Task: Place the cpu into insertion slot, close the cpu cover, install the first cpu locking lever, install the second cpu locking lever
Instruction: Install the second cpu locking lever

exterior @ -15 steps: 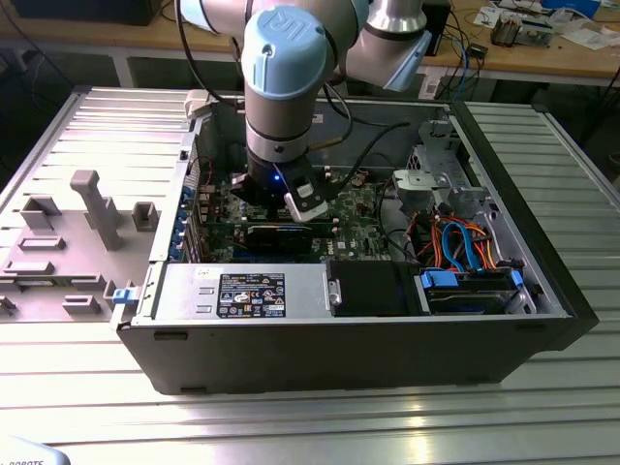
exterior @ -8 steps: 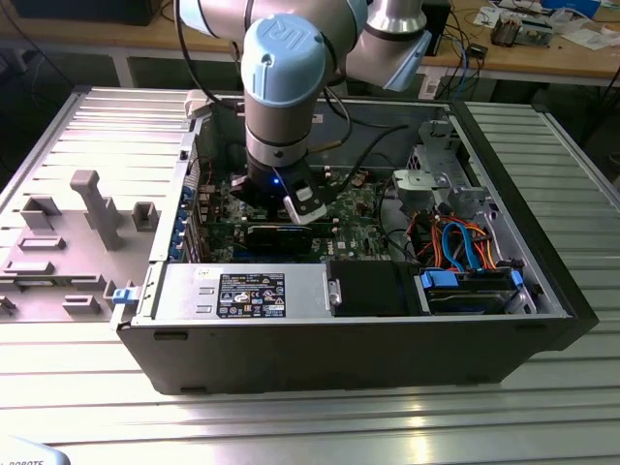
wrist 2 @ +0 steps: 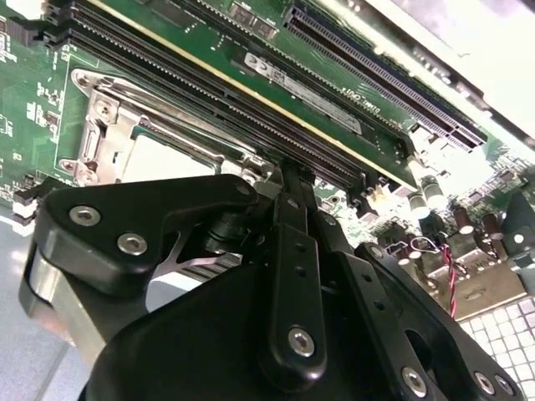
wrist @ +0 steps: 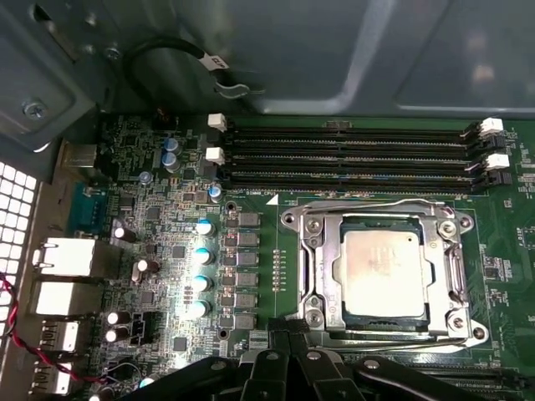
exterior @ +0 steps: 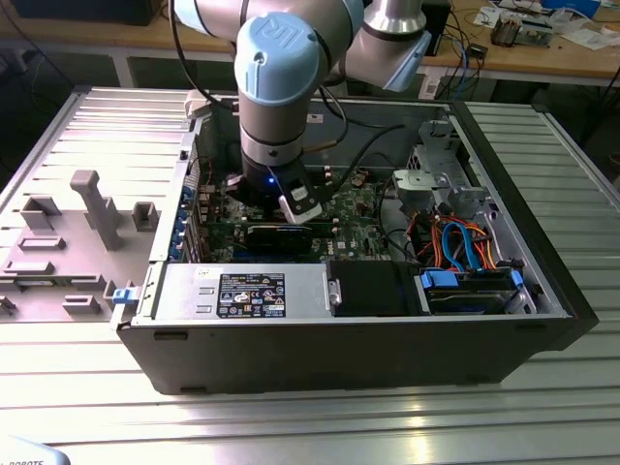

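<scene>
The cpu (wrist: 386,271) lies flat in the insertion slot (wrist: 458,321) on the green motherboard, silvery-tan top showing. The cpu cover (wrist: 333,276), a silver frame, is down around it. Thin metal lever rods run along two opposite sides of the socket (wrist: 376,203). My gripper (wrist: 288,330) is shut with nothing visibly between its fingers, its tip right at the socket's edge near one corner. In the second wrist view the gripper (wrist 2: 280,171) points at the cover (wrist 2: 104,125) beside the cpu (wrist 2: 159,159). In the exterior view the gripper (exterior: 291,208) reaches down into the open computer case (exterior: 339,329).
Long black memory slots (wrist: 351,154) run beside the socket. Capacitors (wrist: 203,255) and rear ports (wrist: 63,276) stand on its other side. A black card (exterior: 281,237), power supply (exterior: 242,291) and cabled drive bay (exterior: 465,247) fill the case. A grey fixture (exterior: 87,208) sits at the exterior view's left.
</scene>
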`<state>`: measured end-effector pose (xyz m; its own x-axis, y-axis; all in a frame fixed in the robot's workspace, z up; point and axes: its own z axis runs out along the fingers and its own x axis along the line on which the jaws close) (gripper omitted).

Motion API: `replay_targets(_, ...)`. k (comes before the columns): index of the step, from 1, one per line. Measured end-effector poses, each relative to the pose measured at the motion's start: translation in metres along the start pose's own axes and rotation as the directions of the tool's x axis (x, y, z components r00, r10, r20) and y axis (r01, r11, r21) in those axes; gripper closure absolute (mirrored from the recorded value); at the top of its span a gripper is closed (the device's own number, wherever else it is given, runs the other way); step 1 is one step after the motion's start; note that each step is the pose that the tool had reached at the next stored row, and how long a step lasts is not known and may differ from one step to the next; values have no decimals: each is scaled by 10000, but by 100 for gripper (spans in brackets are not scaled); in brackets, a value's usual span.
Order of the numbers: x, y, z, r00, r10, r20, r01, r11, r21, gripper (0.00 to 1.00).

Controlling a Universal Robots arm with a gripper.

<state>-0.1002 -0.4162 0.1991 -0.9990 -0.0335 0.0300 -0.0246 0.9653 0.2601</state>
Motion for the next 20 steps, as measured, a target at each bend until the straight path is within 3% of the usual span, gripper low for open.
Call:
replay_targets(13, 48, 37, -132, 10000, 0, -1, 0, 10000, 2, 89)
replay_targets(20, 49, 40, -143, 10000, 0, -1, 0, 10000, 3, 89)
